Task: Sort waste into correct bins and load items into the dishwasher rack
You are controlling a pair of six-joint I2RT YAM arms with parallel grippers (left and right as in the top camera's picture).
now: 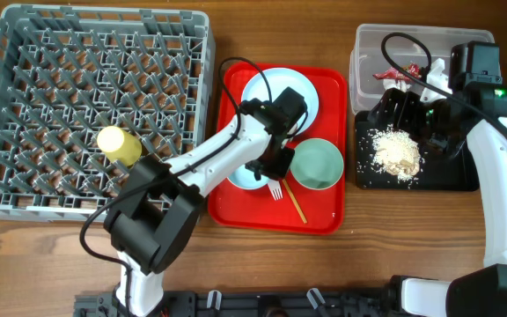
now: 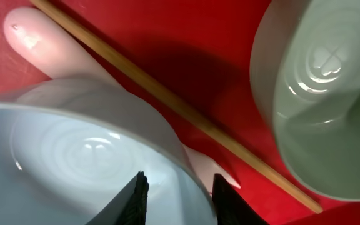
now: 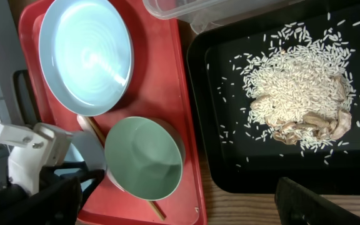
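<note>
Overhead, blue bowl [image 1: 241, 179] place: on the red tray [image 1: 326, 84], at its near left part, half under the left arm.
Overhead, left end effector [image 1: 267, 169]: down at that bowl's right edge, just beside the green bowl [image 1: 316, 165].
Overhead, right end effector [image 1: 405, 106]: over the black tray [image 1: 447, 176], right of the red tray. Its fingers are wide open.
Overhead, rack [image 1: 25, 53]: left of the red tray, with a yellow cup [image 1: 119, 143] in it.
Left wrist, fingers [image 2: 136, 197]: parted narrowly and straddling the bowl's rim, one inside and one outside, not yet pinching.
Left wrist, bowl look: pale bluish white, glossy, with ring marks in its well.
Left wrist, handling: probably stiff, smooth and slippery. The thin rim is the only hold, so a firm pinch is likely needed, and the bowl may tilt when lifted.
Left wrist, neighbours: the fork [image 2: 49, 47] and chopstick [image 2: 167, 100] lie on the red tray, against the bowl's outer side.
Right wrist, food scraps [image 3: 299, 87]: loose pale grains heaped in the black tray.
Right wrist, plate [image 3: 86, 53]: at the red tray's far end, away from the green bowl.
</note>
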